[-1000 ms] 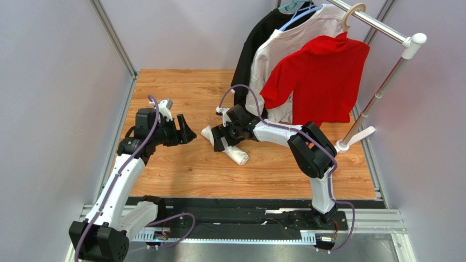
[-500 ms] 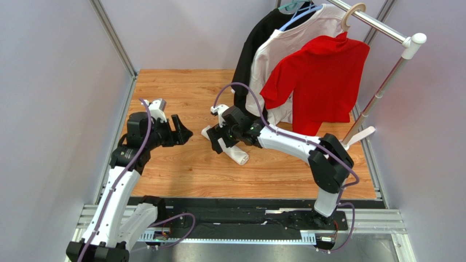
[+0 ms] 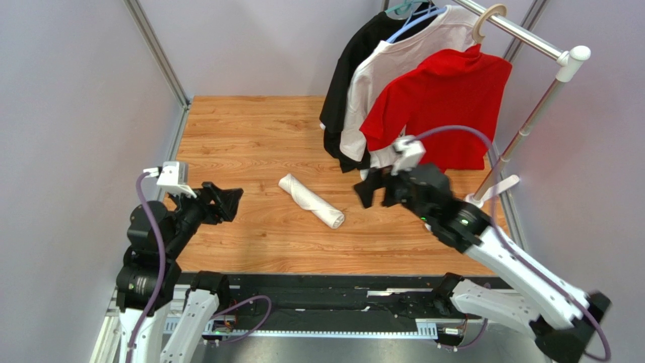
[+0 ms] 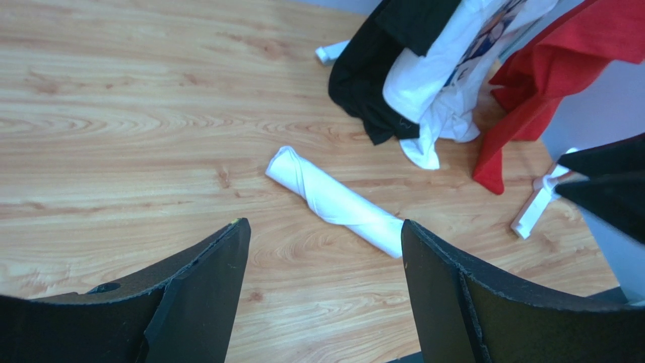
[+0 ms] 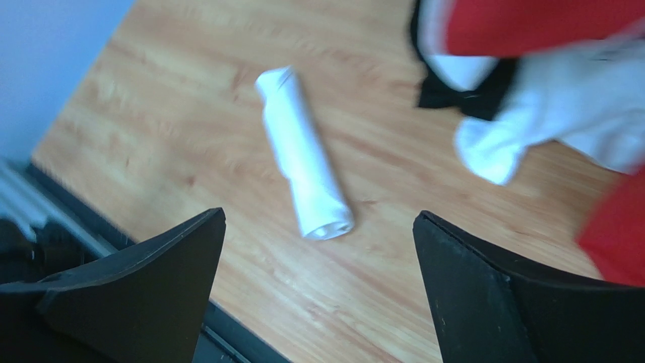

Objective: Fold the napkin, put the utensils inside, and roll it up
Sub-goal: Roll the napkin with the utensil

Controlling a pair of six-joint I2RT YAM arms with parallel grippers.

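Observation:
The napkin (image 3: 310, 201) lies as a tight white roll on the wooden table (image 3: 250, 136), running diagonally. It also appears in the left wrist view as the napkin (image 4: 333, 200) and in the right wrist view as the napkin (image 5: 306, 178). The utensils are hidden; none shows at the roll's ends. My left gripper (image 3: 225, 203) hangs open to the left of the roll, apart from it, with nothing between its jaws (image 4: 324, 223). My right gripper (image 3: 377, 193) is raised to the right of the roll, open and empty (image 5: 319, 214).
A clothes rack (image 3: 530, 121) stands at the back right with a black shirt (image 3: 352, 76), a white shirt (image 3: 386, 83) and a red shirt (image 3: 447, 106) hanging low over the table. Grey walls close both sides. A black rail (image 3: 325, 283) runs along the near edge.
The right gripper, which was down around the roll, has lifted and swung off to the right. The left arm has lifted and shifted slightly left. The roll stays put.

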